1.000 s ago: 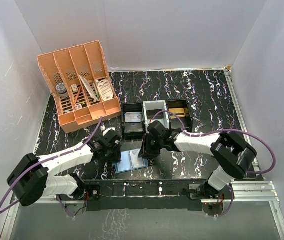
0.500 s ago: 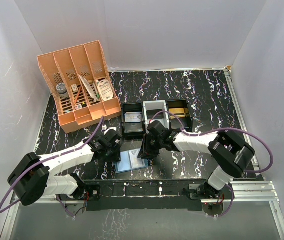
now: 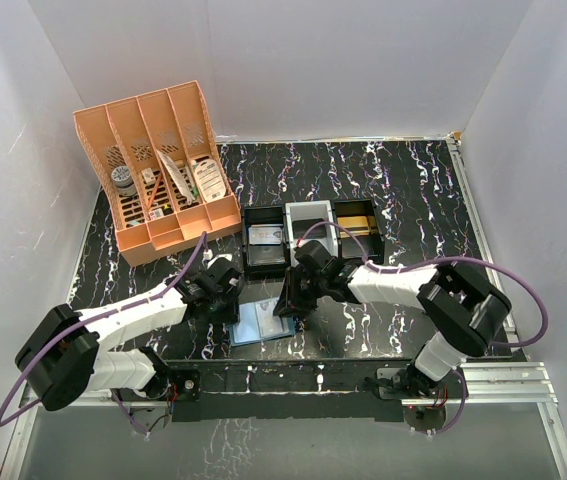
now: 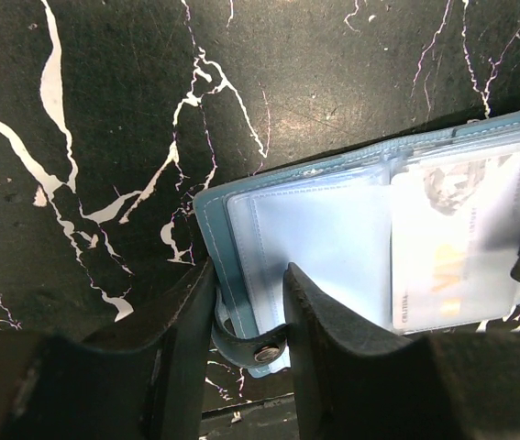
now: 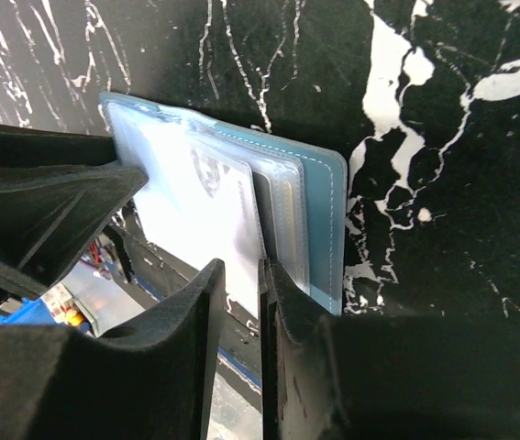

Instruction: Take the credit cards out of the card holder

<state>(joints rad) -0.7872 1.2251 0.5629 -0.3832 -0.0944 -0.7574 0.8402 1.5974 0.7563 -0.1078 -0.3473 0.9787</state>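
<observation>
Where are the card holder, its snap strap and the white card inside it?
card holder (image 4: 315, 229), left wrist view, light-blue inner pocket
snap strap (image 4: 237, 344), left wrist view, beside its stud
white card (image 4: 461, 229), left wrist view, printed face

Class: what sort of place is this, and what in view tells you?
Probably a robot test booth: plain white walls box in a black marbled tabletop, with two white-and-black arms bolted to its near edge.
</observation>
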